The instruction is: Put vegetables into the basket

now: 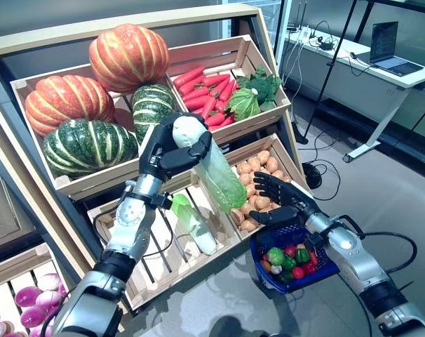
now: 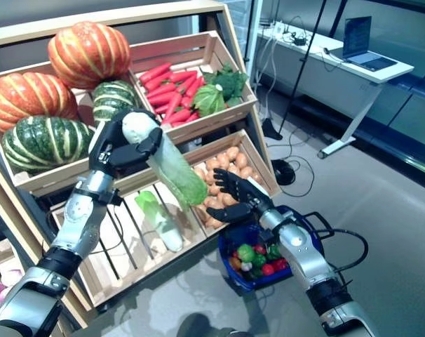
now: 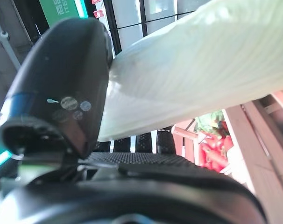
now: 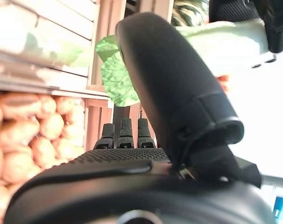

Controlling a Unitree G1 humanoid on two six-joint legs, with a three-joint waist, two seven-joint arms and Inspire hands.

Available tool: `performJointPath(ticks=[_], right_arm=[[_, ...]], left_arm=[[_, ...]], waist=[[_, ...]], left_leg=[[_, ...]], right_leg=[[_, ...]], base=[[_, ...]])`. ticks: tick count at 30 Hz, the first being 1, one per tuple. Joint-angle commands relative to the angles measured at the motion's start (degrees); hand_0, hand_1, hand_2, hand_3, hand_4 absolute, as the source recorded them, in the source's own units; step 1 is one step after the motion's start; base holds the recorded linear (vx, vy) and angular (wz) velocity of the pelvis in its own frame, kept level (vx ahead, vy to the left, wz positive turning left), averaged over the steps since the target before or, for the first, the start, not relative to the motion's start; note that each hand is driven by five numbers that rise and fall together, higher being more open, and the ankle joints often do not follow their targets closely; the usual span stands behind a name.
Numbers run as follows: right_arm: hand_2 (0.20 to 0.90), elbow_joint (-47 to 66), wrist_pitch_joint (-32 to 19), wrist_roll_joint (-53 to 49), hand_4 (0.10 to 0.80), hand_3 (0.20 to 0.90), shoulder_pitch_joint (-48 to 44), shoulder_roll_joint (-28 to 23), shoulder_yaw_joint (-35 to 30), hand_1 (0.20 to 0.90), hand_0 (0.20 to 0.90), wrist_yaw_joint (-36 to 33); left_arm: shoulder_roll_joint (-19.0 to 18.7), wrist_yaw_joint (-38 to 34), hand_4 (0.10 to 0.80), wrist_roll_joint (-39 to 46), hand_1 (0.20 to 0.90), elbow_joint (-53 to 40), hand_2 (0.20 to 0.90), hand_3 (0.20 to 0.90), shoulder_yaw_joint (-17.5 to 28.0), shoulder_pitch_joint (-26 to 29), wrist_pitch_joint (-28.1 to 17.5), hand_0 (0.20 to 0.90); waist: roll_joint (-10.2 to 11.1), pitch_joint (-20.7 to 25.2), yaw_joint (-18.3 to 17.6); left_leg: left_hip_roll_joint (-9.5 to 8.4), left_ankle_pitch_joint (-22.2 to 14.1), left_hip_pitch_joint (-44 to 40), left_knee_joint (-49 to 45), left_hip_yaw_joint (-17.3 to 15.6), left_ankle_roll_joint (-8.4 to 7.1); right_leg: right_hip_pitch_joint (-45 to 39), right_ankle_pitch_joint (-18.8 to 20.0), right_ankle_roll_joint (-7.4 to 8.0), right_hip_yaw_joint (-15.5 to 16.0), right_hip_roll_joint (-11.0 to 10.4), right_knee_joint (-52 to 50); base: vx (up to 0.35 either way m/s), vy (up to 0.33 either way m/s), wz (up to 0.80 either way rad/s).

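Observation:
My left hand (image 1: 167, 151) is shut on the white stem of a long pale-green cabbage (image 1: 219, 179), held tilted in the air above the lower crates, leafy end pointing down to the right. In the left wrist view the cabbage (image 3: 202, 70) lies across the thumb. A second cabbage (image 1: 195, 225) lies in the slatted crate (image 1: 163, 260) below. My right hand (image 1: 282, 200) is open, fingers spread, just to the right of the held cabbage's leaves and over the potatoes. A blue basket (image 1: 286, 232) stands below that arm, holding several small red and green vegetables (image 1: 289, 260).
Orange and green pumpkins (image 1: 79, 119) fill the upper left crate. Red peppers (image 1: 205, 95) and leafy greens (image 1: 251, 95) fill the upper right one. Potatoes (image 1: 254, 182) lie in the lower right crate. Purple onions (image 1: 23, 298) sit lower left. A desk with a laptop (image 1: 388, 49) stands behind on the right.

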State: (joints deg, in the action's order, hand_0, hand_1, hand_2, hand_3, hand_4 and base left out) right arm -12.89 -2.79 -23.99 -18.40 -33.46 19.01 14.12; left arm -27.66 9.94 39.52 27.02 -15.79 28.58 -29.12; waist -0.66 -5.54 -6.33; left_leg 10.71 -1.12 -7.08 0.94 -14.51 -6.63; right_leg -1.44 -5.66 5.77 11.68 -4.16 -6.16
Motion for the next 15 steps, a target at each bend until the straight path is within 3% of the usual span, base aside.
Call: performJointPath(ticks=[1, 4, 15], right_arm=[[0.9, 3.3, 1.6, -1.0, 0.8, 0.9, -10.0, 0.0, 1.1, 0.9, 0.9, 0.7], [0.9, 3.3, 5.5, -4.9, 0.8, 0.9, -12.6, 0.5, 2.6, 0.9, 0.9, 3.0], [0.9, 4.0, 10.0, -8.5, 0.8, 0.9, -20.6, 1.8, 4.1, 0.9, 0.9, 1.9]], left_arm=[[-0.9, 0.2, 0.4, 5.2, 0.3, -3.5, 0.3, 0.3, 3.7, 3.1, -2.7, 0.3], [0.2, 1.1, 0.4, 4.8, 0.3, -3.9, 0.3, 0.3, 2.8, 3.0, -1.2, 0.3], [1.2, 2.7, 0.4, 1.0, 0.3, -3.1, 0.3, 0.3, -2.5, 3.9, 1.8, 0.3]], waist=[[1.6, 5.8, 0.6], [1.7, 6.1, 0.9], [2.2, 6.5, 1.6]], left_leg=[[-3.23, 1.1, 1.9, 1.0, 1.6, 1.68], [-3.49, 1.1, 1.3, 1.6, 1.6, 1.82], [-4.19, 0.5, 0.4, 2.2, 2.2, 2.27]], right_leg=[[-2.7, 3.3, 1.05, -2.9, -0.2, 4.9], [-3.2, 3.6, 1.03, -2.9, -0.2, 5.5], [-4.2, 3.6, 0.91, -3.8, 0.2, 6.4]], base=[[0.036, -0.025, -0.01], [0.051, -0.023, 0.02], [0.034, -0.018, 0.02]])
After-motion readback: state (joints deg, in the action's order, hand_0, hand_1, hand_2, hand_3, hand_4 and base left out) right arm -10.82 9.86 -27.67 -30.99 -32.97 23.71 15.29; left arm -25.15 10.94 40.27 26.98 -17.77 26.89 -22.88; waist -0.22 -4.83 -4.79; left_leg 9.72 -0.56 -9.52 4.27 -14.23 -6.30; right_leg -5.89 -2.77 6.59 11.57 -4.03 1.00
